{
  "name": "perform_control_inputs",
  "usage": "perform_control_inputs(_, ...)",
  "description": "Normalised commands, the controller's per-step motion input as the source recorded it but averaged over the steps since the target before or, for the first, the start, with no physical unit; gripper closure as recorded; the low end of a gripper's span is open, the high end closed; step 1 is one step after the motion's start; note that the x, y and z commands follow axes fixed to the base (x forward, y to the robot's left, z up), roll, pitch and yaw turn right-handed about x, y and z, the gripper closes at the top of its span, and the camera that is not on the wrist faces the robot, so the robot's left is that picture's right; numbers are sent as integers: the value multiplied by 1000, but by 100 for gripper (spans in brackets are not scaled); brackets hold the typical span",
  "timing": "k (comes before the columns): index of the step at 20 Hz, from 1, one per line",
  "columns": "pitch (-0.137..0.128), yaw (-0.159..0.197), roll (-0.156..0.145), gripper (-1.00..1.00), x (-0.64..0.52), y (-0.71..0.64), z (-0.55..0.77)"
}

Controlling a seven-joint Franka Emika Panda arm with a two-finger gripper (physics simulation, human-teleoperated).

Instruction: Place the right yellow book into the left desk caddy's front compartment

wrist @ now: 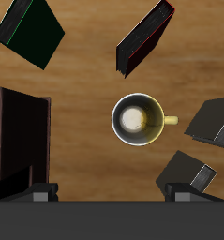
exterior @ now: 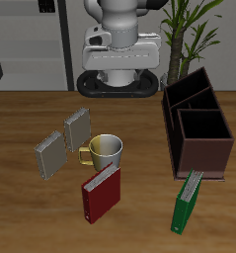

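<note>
Going left to right in the exterior view, we see the right yellow book (exterior: 48, 154) first. It's a thin grey-tan hardcover on the table (exterior: 21, 217), well apart from the caddy and untouched. In the wrist view it shows as a dark slab (wrist: 213, 122) w/ the mug between it and the caddy. Just beside it, farther back, is its twin, the other grey-tan book (exterior: 77, 128), close but not touching as far as we can tell.

Next comes a metal mug (exterior: 106, 150), handle pointing toward the two grey-tan books. In the wrist view it sits about centred under the camera (wrist: 139, 119).

Nearer the table's front edge is a dark red book (exterior: 100, 192), pale page edge up.

Further along, a green book (exterior: 187, 203) stands tilted, its upper end just beside the caddy's near end. We can't tell if they touch.

Last is the left desk caddy (exterior: 175, 128), dark maroon w/ several wells, split by dividers. They look bare.

The hand (wrist: 112, 195) hangs above the mug area, fingers (wrist: 43, 192) spread wide, nothing between them.
</note>
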Motion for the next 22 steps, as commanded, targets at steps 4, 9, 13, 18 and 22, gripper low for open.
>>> perform_control_inputs(4,16,-11,87,-100,51,-24,36)
perform_control_inputs(9,-28,49,45,-100,100,-137,87)
perform_control_inputs(13,13,-18,39,-100,215,-340,7)
perform_control_inputs(18,9,-29,-9,-100,179,-306,15)
perform_control_inputs(22,-21,-27,-75,-100,382,-780,14)
